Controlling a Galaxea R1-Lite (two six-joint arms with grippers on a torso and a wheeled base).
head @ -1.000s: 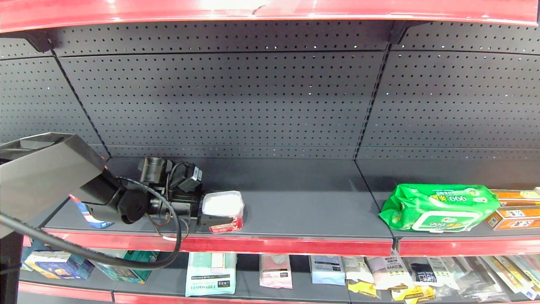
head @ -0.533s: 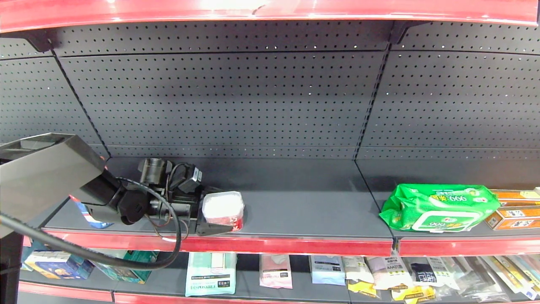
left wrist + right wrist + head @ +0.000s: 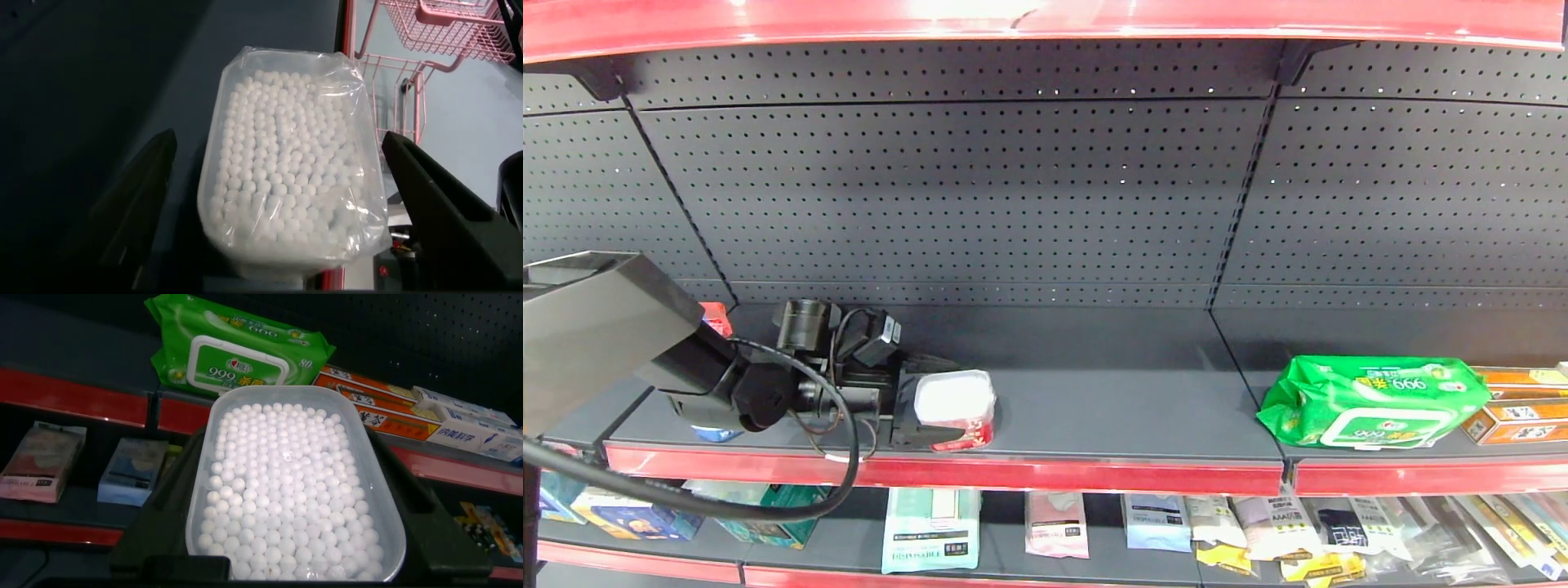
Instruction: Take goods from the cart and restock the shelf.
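Observation:
A clear pack of small white balls lies on the dark shelf board near its red front edge. My left gripper stands open around its near end, one finger on each side with a gap to the pack. In the left wrist view the same pack lies between the spread fingers of that gripper. A second box of white balls sits in my right gripper, which is shut on it, in front of the shelf.
A green wipes pack and orange boxes lie on the shelf to the right. Packets fill the lower shelf. A pink cart stands out past the shelf's red front edge. The shelf's middle is bare.
My left gripper let go of the pack and opened, then drew back a little to the left. The pack stayed where it lay on the shelf.

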